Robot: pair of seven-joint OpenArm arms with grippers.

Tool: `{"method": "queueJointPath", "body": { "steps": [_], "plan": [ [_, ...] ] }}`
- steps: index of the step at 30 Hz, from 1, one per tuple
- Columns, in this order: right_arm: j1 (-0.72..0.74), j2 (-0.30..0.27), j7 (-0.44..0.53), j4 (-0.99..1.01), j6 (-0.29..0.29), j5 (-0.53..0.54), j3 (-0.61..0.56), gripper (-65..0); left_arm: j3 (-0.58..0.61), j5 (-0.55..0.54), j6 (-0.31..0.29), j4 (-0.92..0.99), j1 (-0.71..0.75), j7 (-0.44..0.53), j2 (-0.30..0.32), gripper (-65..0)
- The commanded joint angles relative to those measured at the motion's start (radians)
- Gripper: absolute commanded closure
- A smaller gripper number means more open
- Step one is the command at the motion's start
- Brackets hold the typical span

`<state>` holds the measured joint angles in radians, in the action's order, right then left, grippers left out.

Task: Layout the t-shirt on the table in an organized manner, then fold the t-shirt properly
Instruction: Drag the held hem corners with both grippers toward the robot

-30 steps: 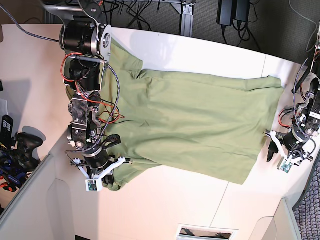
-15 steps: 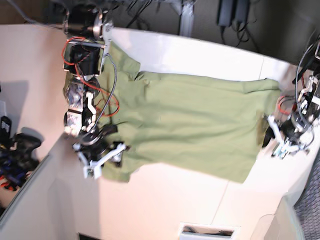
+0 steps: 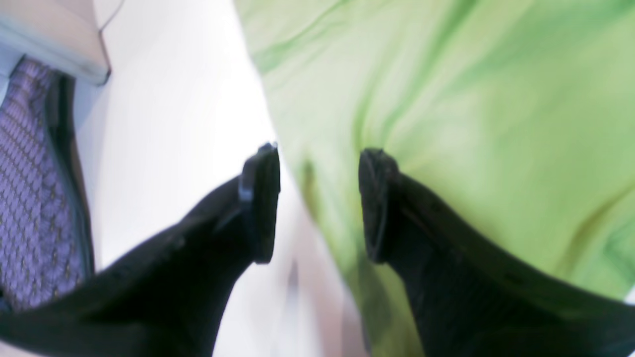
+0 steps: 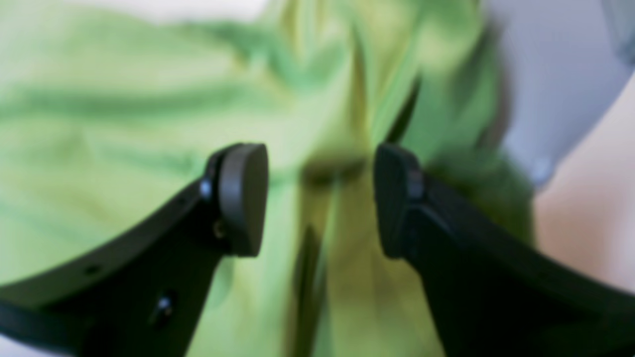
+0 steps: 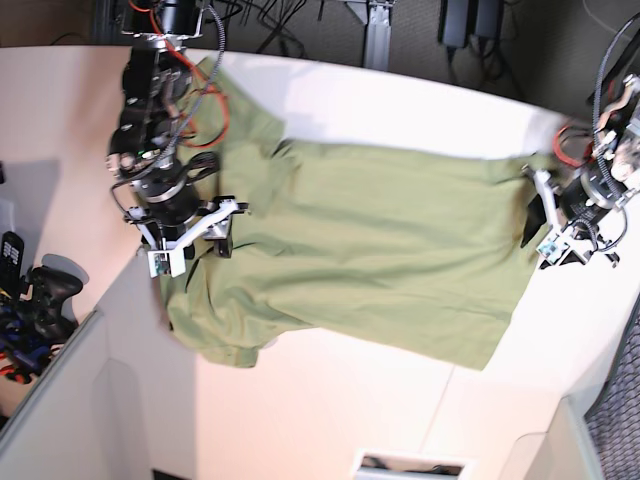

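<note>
The olive-green t-shirt (image 5: 370, 240) lies spread across the white table (image 5: 390, 105), with its sleeves at the view's left and its hem at the right. My right gripper (image 5: 225, 228) is open and hovers over the shirt's shoulder area. The right wrist view shows its open jaws (image 4: 320, 198) over blurred, wrinkled green cloth (image 4: 124, 114). My left gripper (image 5: 530, 218) is open at the hem's far corner. In the left wrist view (image 3: 317, 203) the shirt's edge (image 3: 446, 99) runs between the jaws, with one finger over the cloth and the other over the bare table (image 3: 173, 99).
A black game controller (image 5: 48, 287) and other items lie on the table at the left. Cables and a metal post (image 5: 375, 35) are behind the far edge. A grey-white panel (image 5: 60, 410) fills the near left corner. A slot (image 5: 410, 465) is at the near edge. Patterned carpet (image 3: 30, 173) lies beyond the table.
Both arms have moved toward the table's far edge. My right gripper left the near sleeve and is now over the shoulder area. My left gripper moved from beside the hem to its far corner.
</note>
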<state>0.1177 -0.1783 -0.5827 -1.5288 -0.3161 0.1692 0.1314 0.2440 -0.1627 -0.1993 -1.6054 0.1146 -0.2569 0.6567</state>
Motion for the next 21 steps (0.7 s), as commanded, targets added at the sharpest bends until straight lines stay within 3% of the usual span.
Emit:
{"method": "queueJointPath", "body": {
  "steps": [1, 4, 9, 12, 16, 21],
  "plan": [
    [-0.005, -0.021, 0.024, -0.035, -0.003, 0.019, 0.002, -33.8, -0.019, 0.000, -0.035, -0.034, 0.005, 0.019, 0.025, -26.0],
    [-0.085, -0.056, 0.009, -0.110, -0.025, 0.058, 0.002, -33.8, -0.024, 0.035, -0.089, -0.134, 0.080, 0.020, 0.065, -26.0],
    [-0.198, -0.113, -0.003, -0.227, -0.033, 0.066, 0.002, -33.8, -0.024, 0.108, -0.039, -0.270, 0.185, 0.012, 0.123, -26.0],
    [-0.254, -0.145, -0.005, -0.267, -0.069, 0.068, 0.002, -33.8, -0.024, 0.147, -0.034, -0.283, 0.206, 0.002, 0.128, -26.0],
    [-0.330, -0.200, -0.005, -0.320, -0.119, 0.103, 0.000, -33.9, -0.024, 0.156, -0.086, -0.283, 0.222, 0.001, 0.128, -26.1],
    [-0.430, -0.266, -0.026, -0.394, -0.120, 0.104, -0.001, -34.4, -0.024, 0.156, -0.127, -0.314, 0.242, -0.033, 0.130, -26.3]
  ]
}}
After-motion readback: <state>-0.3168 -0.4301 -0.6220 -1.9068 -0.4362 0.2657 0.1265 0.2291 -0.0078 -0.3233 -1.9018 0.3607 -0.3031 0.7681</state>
